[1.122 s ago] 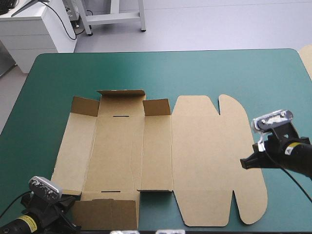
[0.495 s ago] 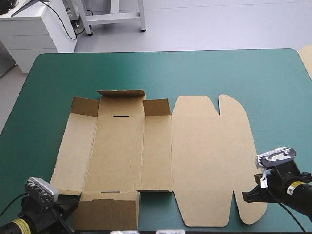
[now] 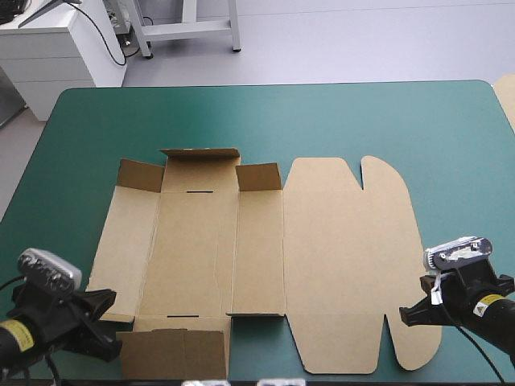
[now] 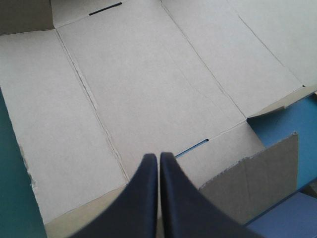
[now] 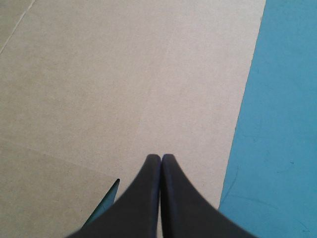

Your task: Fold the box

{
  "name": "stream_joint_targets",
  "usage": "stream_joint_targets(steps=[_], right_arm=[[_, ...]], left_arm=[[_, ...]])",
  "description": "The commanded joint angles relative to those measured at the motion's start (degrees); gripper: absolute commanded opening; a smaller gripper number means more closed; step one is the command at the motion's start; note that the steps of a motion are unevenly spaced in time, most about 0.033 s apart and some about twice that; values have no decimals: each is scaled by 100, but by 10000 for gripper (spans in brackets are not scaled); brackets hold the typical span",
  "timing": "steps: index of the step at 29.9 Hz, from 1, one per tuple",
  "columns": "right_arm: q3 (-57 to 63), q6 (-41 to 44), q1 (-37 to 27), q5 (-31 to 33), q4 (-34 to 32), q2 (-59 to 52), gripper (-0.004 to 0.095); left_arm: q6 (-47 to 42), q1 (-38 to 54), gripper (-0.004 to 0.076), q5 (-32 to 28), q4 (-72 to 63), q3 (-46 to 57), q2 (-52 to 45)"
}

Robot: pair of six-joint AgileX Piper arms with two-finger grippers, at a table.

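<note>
The brown box (image 3: 241,249) lies as a cut sheet in the middle of the teal-green cover (image 3: 322,121). Its short far flaps (image 3: 201,153) stand slightly raised, and the wide lid panel (image 3: 346,265) lies flat on the right. My left gripper (image 3: 105,318) sits at the box's near left corner; in the left wrist view this gripper (image 4: 158,156) is shut over the box's board (image 4: 148,74). At the lid's near right edge is my right gripper (image 3: 404,315). In its own wrist view my right gripper (image 5: 161,157) is shut above the lid's board (image 5: 99,74), holding nothing.
A near flap (image 3: 173,350) of the box reaches almost to the table's front edge. A pale piece of board (image 3: 507,96) shows at the table's right edge. Bare cover (image 5: 282,124) lies beside the lid on the right and across the far half of the table.
My right gripper came down along the lid's right edge toward the table's front. My left gripper shifted left and a little away from the front edge. The box has not moved.
</note>
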Motion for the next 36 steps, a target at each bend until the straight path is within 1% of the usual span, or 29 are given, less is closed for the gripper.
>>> stream_joint_targets(steps=[1, 4, 7, 9, 11, 15, 19, 22, 24, 27, 31, 34, 36], right_arm=[[-140, -33, -56, -361, 40, 19, -15], [-140, -33, -56, -371, 63, 19, -15], [-140, -33, -56, -385, 63, 19, -15], [-140, -33, -56, -456, 63, 19, -15], [-140, -33, -56, -546, 63, 19, -15], [-140, -33, -56, -586, 96, 19, -15], [-140, -50, -56, -598, 96, 19, -15], [-140, -50, -56, -598, 96, 19, -15], [-140, -50, -56, -587, 83, 19, -15], [-140, -50, -56, -587, 83, 19, -15], [-140, -50, -56, -587, 83, 19, -15], [-140, -50, -56, -579, 83, 19, -15], [-140, -50, -56, -579, 83, 19, -15]], left_arm=[[70, -28, -8, -383, 1, -427, 743], [267, -28, -7, -580, 242, -671, 1303], [267, -28, -3, -751, 531, -838, 1845], [314, -28, 18, -788, 540, -942, 2150], [569, -28, 18, -819, 380, -1050, 2441], [749, -28, 18, -897, 309, -1168, 2855], [868, -17, 18, -1195, 131, -1250, 3180], [968, 194, 18, -1261, 12, -1274, 3360], [1152, 474, 18, -1239, -228, -1274, 3454], [1899, 1248, 18, -1073, -1095, -1274, 3564], [3140, 2582, 18, -488, -2511, -1274, 3592], [3729, 3560, 18, 70, -3172, -1274, 3592], [3821, 4163, 18, 240, -3357, -1274, 3592]])
